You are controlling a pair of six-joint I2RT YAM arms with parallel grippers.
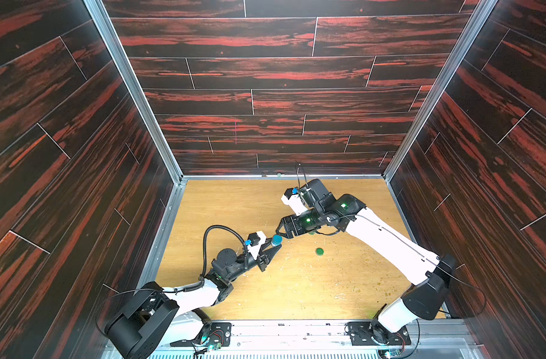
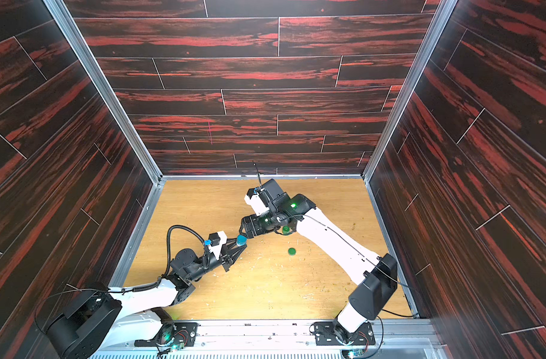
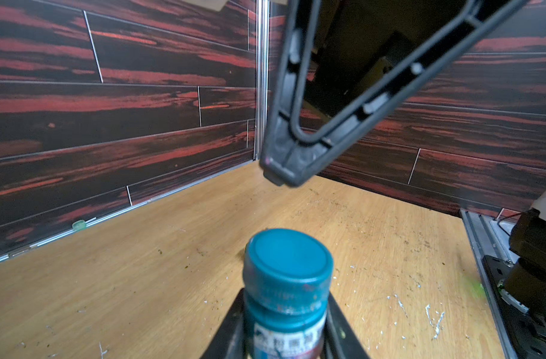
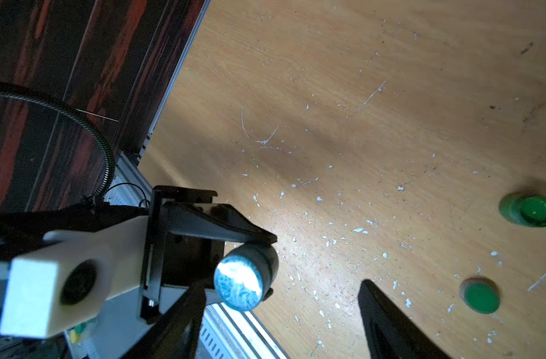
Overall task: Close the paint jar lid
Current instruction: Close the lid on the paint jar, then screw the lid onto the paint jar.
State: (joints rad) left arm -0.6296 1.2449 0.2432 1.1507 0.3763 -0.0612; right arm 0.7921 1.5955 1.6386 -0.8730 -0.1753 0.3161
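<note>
Holding the paint jar (image 1: 276,241) is my left gripper (image 1: 275,245), clamped tight around its labelled body near the middle of the wooden table (image 1: 296,289). Its teal lid (image 3: 288,258) sits on top of the jar; how firmly, I cannot tell. My right gripper (image 1: 281,230) hangs just beside the lid, jaws spread wide with nothing between them. A green cap (image 1: 319,251) and a green pot (image 4: 529,211) lie on the table nearby, on my right.

Top views overlook table (image 1: 296,295); wrist views nearer.
</note>
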